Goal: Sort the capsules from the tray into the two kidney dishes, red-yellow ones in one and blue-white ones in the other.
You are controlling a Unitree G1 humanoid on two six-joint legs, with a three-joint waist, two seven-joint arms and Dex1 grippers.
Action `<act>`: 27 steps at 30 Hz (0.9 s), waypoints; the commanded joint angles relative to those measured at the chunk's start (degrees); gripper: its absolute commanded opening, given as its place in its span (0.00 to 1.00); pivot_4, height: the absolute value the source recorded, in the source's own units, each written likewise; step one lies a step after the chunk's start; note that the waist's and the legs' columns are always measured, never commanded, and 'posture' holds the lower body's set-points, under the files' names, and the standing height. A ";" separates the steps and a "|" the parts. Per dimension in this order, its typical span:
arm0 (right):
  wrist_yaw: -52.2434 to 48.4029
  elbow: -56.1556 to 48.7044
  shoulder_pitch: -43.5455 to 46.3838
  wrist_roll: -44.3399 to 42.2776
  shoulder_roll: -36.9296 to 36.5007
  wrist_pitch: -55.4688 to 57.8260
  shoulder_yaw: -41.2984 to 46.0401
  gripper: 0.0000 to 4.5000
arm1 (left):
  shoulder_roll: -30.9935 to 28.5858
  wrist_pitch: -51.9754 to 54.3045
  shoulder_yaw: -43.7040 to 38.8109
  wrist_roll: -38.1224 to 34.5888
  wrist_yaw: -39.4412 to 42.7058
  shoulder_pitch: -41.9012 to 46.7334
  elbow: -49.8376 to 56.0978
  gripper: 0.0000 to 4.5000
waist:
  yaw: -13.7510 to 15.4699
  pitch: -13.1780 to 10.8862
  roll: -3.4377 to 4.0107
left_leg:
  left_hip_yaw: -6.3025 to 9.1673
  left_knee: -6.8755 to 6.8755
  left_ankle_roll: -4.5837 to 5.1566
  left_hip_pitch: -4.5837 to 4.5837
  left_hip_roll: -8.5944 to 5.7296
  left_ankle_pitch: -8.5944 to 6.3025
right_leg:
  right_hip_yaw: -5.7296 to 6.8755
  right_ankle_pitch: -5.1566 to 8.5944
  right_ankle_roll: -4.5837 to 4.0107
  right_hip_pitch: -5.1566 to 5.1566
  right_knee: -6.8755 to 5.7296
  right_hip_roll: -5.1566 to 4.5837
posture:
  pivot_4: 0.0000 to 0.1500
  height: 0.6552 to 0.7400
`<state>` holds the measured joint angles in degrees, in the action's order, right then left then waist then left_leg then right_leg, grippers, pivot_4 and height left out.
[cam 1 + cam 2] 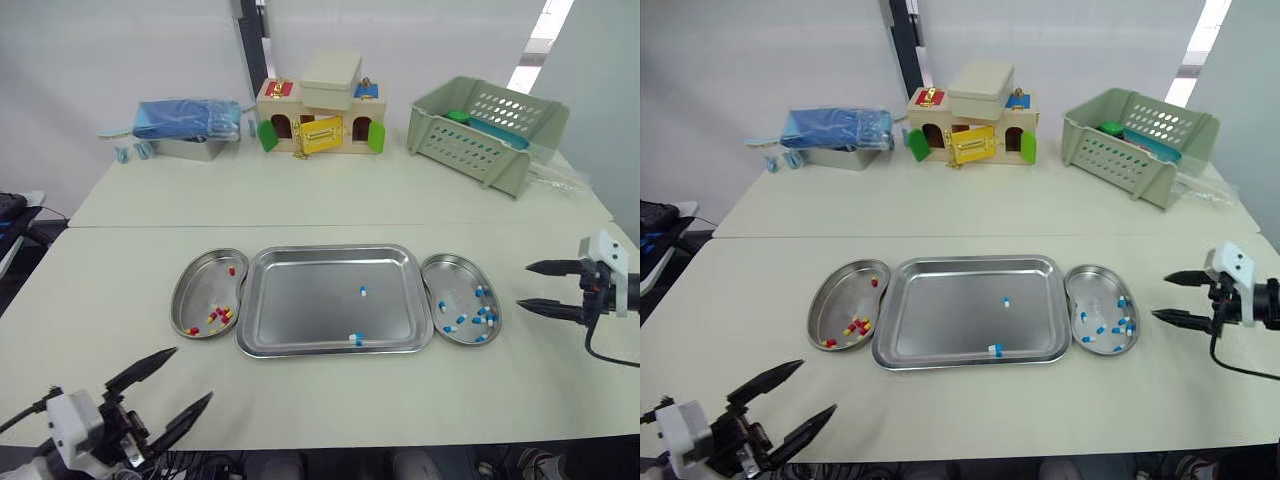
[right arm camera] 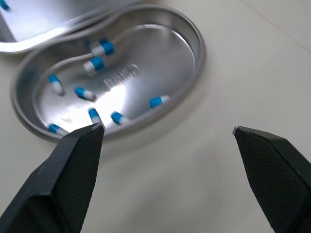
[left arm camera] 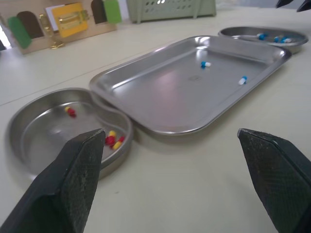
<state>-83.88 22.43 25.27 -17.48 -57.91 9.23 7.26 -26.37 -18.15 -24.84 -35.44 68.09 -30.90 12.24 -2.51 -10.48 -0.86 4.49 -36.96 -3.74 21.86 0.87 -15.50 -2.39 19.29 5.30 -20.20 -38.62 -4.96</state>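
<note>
A steel tray (image 1: 310, 300) lies mid-table with two blue-white capsules in it, one near the middle (image 1: 363, 292) and one at the front rim (image 1: 356, 340). The left kidney dish (image 1: 203, 278) holds several red-yellow capsules (image 1: 220, 316). Blue-white capsules (image 1: 483, 315) lie in the right kidney dish (image 1: 455, 283). My left gripper (image 1: 192, 373) is open and empty near the table's front edge, in front of the left dish. Just right of the right dish, my right gripper (image 1: 523, 285) hangs open with nothing in it, and its wrist view looks down on that dish (image 2: 146, 63).
Along the back of the table stand a blue bag on a metal box (image 1: 188, 120), a wooden toy house (image 1: 318, 118) and a green plastic basket (image 1: 486, 130). A seam (image 1: 340, 225) crosses the table behind the dishes.
</note>
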 commanded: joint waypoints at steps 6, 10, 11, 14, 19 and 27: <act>1.53 -28.44 6.28 -5.20 3.96 17.01 -10.83 1.00 | 1.19 -1.92 9.99 2.08 1.93 -0.57 5.63 1.00 | 0.29 0.00 0.00 | 0.06 -0.01 0.00 0.02 -0.01 0.00 | 0.04 0.00 0.00 0.00 0.02 0.02 | 1.00 1.00; 5.23 -31.51 12.23 -2.74 10.55 21.54 -18.36 1.00 | 1.79 -2.14 12.85 3.00 1.00 1.20 5.10 1.00 | 0.50 -0.01 -0.02 | 0.10 -0.01 0.00 0.04 -0.01 0.00 | 0.07 0.00 0.00 -0.02 0.01 0.02 | 1.00 1.00; 5.81 -32.03 13.36 -2.06 12.13 22.05 -20.26 1.00 | 1.88 -2.39 13.33 3.15 0.95 1.56 4.93 1.00 | 0.49 -0.01 -0.02 | 0.11 -0.01 0.00 0.03 0.00 0.00 | 0.07 0.00 0.00 -0.02 0.02 0.03 | 1.00 1.00; 7.40 -32.51 15.62 2.41 15.73 21.64 -26.74 1.00 | 2.26 -2.66 13.97 2.94 0.39 2.05 4.72 1.00 | 0.60 -0.01 -0.03 | 0.13 -0.01 0.00 0.06 -0.01 0.00 | 0.09 0.00 0.00 -0.05 0.03 0.03 | 1.00 1.00; 9.30 -30.71 17.33 8.73 19.48 20.60 -34.23 0.86 | 2.70 -3.65 14.49 2.86 0.18 0.74 5.07 1.00 | 0.62 -0.01 -0.03 | 0.14 -0.02 0.00 0.08 -0.02 0.00 | 0.09 0.00 0.00 -0.08 0.02 0.01 | 1.00 1.00; 11.33 -26.26 18.84 15.02 24.22 19.15 -39.30 0.63 | 2.53 -5.35 14.89 3.38 -0.30 -0.68 4.38 1.00 | 0.61 -0.01 -0.03 | 0.16 -0.01 0.00 0.06 -0.03 0.00 | 0.10 0.00 -0.01 -0.10 -0.01 0.02 | 1.00 1.00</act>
<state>-72.94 -3.34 42.53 -3.43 -34.17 29.41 -32.17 -23.76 -22.07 -10.28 -32.16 68.10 -31.16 15.99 -1.90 -10.50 -0.90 4.64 -36.97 -3.74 21.92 0.84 -15.50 -2.30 19.28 5.29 -20.29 -38.62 -4.94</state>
